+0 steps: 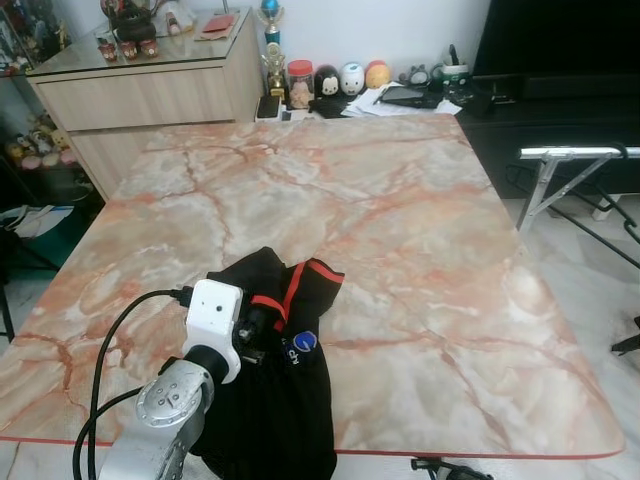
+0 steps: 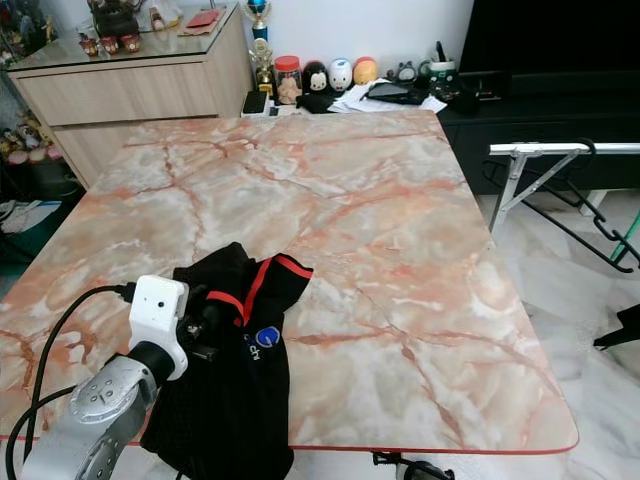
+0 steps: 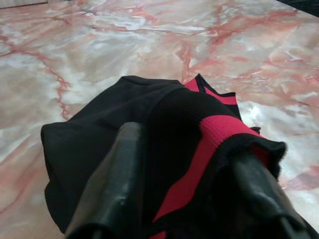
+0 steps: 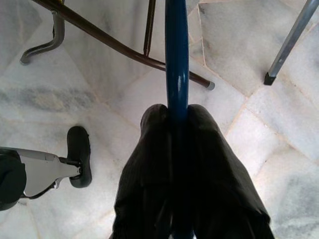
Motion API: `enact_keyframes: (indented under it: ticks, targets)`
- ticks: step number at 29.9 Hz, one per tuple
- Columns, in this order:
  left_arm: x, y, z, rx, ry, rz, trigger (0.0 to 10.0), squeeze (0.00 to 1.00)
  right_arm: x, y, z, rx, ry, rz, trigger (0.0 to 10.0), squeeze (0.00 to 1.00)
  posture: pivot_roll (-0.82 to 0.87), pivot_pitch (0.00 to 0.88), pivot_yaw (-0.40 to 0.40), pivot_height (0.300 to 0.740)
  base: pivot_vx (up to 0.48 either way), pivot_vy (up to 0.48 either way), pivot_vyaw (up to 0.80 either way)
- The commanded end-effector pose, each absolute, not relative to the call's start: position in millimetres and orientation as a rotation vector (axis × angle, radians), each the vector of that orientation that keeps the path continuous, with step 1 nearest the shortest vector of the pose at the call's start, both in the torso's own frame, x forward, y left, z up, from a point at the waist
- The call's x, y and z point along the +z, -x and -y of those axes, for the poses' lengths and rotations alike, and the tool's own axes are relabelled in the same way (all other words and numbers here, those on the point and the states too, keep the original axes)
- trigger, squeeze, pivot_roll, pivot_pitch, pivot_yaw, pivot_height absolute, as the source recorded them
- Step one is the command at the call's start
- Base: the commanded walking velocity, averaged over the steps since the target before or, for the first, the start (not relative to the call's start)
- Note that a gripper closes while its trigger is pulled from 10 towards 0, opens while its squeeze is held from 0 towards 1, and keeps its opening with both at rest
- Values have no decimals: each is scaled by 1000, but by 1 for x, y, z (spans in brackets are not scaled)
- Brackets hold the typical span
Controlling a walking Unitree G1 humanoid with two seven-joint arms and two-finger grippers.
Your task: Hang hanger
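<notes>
The left gripper (image 3: pixel 187 199) held its jaws wide around the black shirt (image 1: pixel 275 390) on the tabletop (image 1: pixel 400 230), while the right gripper (image 4: pixel 177 119) pinched the blue hanger (image 4: pixel 176 50) low, ready for dressing.

I've got the blue hanger (image 4: pixel 176 59) in the right wrist view: a smooth, glossy blue bar running straight out from between the two black fingers, which press against it on both sides, and it hangs above the pale tiled floor. On my head cameras the black garment (image 1: pixel 268 390) with red trim lies bunched at the table's near edge, part of it drooping over the rim, a small blue round label showing.
</notes>
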State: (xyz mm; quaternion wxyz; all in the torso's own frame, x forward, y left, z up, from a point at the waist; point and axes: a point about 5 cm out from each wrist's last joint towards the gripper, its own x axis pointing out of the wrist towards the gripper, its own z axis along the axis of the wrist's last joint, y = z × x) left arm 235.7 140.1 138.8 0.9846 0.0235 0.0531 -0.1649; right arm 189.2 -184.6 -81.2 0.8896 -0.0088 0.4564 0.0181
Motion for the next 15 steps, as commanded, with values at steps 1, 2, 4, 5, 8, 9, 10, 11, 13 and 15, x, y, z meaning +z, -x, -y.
enact_keyframes:
  ticks: [1, 2, 4, 5, 8, 9, 10, 11, 13, 15]
  targets:
    - [140, -224, -146, -357, -49, -99, 10000, 1000, -81, -191, 182, 46, 13, -949, 10000, 0, -45, 0, 61, 740, 0, 0, 0]
    - [140, -217, -150, -365, -49, -100, 10000, 1000, -81, -191, 182, 47, 13, -949, 10000, 0, -45, 0, 61, 740, 0, 0, 0]
    - [140, -207, -155, -374, -40, -101, 10000, 1000, -81, -191, 183, 48, 15, -949, 10000, 0, -44, 0, 59, 740, 0, 0, 0]
    - [140, -207, -155, -374, -40, -101, 10000, 1000, -81, -191, 183, 48, 15, -949, 10000, 0, -44, 0, 59, 740, 0, 0, 0]
    - [141, -198, -157, -390, -39, -98, 10000, 1000, -80, -192, 184, 51, 20, -949, 10000, 0, -39, 0, 52, 740, 0, 0, 0]
    - [141, -197, -157, -392, -41, -98, 10000, 1000, -80, -192, 184, 52, 22, -949, 10000, 0, -38, 0, 51, 740, 0, 0, 0]
    - [141, -196, -157, -391, -42, -98, 10000, 1000, -80, -192, 184, 54, 23, -949, 10000, 0, -38, 0, 51, 740, 0, 0, 0]
    - [142, -195, -158, -378, -38, -87, 10000, 1000, -80, -192, 184, 55, 25, -949, 10000, 0, -39, 0, 51, 740, 0, 0, 0]
    - [144, -195, -163, -328, -19, -57, 10000, 0, -80, -192, 184, 57, 27, -949, 10000, 0, -40, 0, 50, 740, 0, 0, 0]
    - [147, -194, -167, -275, 9, -24, 10000, 0, -80, -192, 185, 59, 29, -949, 10000, 0, -45, 0, 50, 740, 0, 0, 0]
